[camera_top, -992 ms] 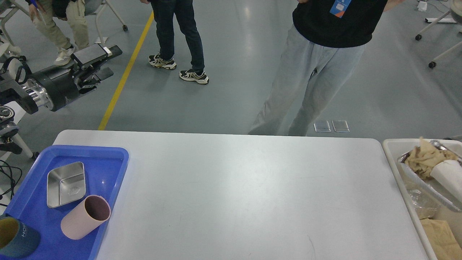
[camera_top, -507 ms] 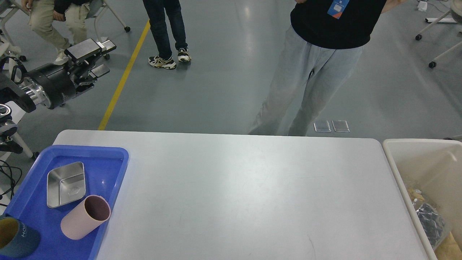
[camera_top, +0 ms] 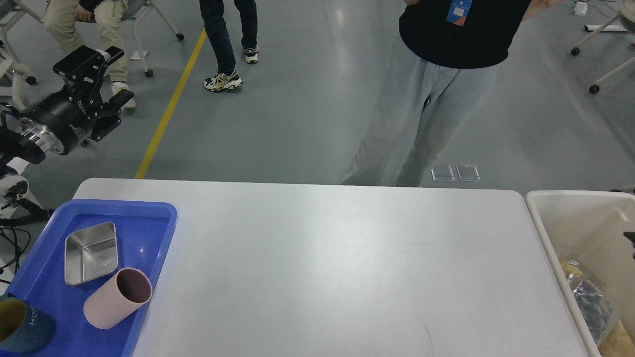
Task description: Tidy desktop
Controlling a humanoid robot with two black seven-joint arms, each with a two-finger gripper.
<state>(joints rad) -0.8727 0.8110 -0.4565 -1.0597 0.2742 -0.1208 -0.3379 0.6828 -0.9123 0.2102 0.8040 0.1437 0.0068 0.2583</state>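
Observation:
The white desktop [camera_top: 337, 267] fills the middle of the head view and its surface is bare. My left gripper [camera_top: 105, 75] is raised off the table's far left corner, over the floor, with its two fingers spread apart and nothing between them. Only a small dark sliver [camera_top: 630, 238] shows at the right edge above the bin, and I cannot tell what it is. My right gripper is otherwise out of view.
A blue tray [camera_top: 154, 233] sits on the left end and holds a square metal dish [camera_top: 91, 253], a pink cup [camera_top: 117, 298] on its side and a dark blue cup [camera_top: 22, 325]. A cream bin [camera_top: 550, 233] with crumpled trash stands at the right. A person [camera_top: 436, 89] stands behind the table.
My left gripper has swung left and its fingers now point more upward. The crumpled brown paper and foil seen high in the bin a second ago have gone; trash now lies lower.

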